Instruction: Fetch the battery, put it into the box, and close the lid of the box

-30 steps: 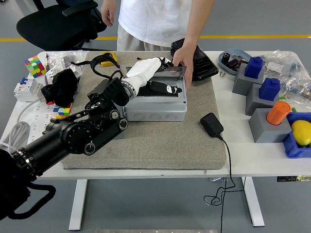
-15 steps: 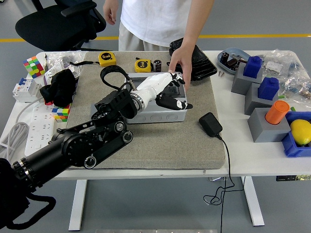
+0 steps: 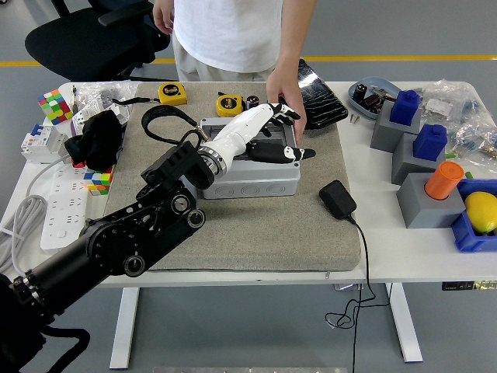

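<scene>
The white left hand is spread over the grey rectangular plastic box at frame centre, its fingers released, nothing grasped. The battery can be made out. A person's hand touches the box's far edge. The lid should be pressed down evenly.

Grey box, white left hand, black-tipped fingers, beige mat

Little legible text, tape measures show labels (5m)
</scene>
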Robot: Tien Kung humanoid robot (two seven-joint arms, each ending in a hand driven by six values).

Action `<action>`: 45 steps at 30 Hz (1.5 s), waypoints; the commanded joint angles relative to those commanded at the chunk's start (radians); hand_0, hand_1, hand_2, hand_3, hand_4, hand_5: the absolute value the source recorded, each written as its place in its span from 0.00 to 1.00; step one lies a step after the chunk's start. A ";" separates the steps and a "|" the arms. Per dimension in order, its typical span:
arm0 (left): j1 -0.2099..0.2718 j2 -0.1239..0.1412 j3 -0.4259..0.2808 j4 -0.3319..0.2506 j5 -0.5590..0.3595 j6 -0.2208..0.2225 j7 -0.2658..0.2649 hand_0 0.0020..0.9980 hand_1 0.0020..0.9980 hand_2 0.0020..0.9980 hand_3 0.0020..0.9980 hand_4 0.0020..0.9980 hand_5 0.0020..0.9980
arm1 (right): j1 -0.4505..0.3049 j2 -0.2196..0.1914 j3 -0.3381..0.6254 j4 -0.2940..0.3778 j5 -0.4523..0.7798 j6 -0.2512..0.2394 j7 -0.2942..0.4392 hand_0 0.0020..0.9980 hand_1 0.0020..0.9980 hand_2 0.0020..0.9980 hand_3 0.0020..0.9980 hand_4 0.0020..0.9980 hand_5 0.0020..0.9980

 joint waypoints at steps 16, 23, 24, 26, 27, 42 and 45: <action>0.287 0.062 -0.354 -0.083 -0.382 0.119 -0.251 0.55 0.74 0.73 0.74 1.00 0.55 | 0.000 0.002 0.009 -0.001 -0.003 0.000 0.002 0.58 0.63 0.66 0.56 0.96 0.49; 0.391 0.116 -0.480 -0.105 -0.579 0.064 -0.331 0.66 0.75 0.74 0.74 1.00 0.56 | -0.003 0.003 0.008 -0.002 0.000 0.001 0.002 0.58 0.63 0.66 0.56 0.96 0.49; 0.403 0.122 -0.500 -0.106 -0.584 0.055 -0.339 0.70 0.76 0.75 0.75 1.00 0.56 | -0.003 0.003 0.008 -0.002 0.000 0.001 0.001 0.58 0.63 0.66 0.56 0.96 0.49; 0.420 0.130 -0.530 -0.108 -0.588 0.041 -0.349 0.70 0.76 0.75 0.75 1.00 0.56 | -0.003 0.003 0.010 -0.002 -0.001 0.001 0.002 0.58 0.63 0.66 0.56 0.96 0.49; 0.430 0.134 -0.550 -0.109 -0.588 0.033 -0.349 0.70 0.76 0.75 0.75 1.00 0.56 | -0.002 0.003 0.010 -0.002 -0.001 0.001 0.002 0.58 0.63 0.66 0.56 0.96 0.49; 0.468 0.139 -0.684 -0.116 -0.574 0.007 -0.304 0.65 0.73 0.73 0.72 1.00 0.55 | 0.005 -0.001 0.004 -0.001 0.004 0.001 -0.001 0.58 0.63 0.66 0.56 0.96 0.49; 0.467 0.140 -0.689 -0.117 -0.571 0.006 -0.300 0.60 0.70 0.70 0.71 1.00 0.55 | 0.007 -0.001 0.001 -0.001 0.005 0.000 -0.001 0.58 0.63 0.66 0.56 0.96 0.49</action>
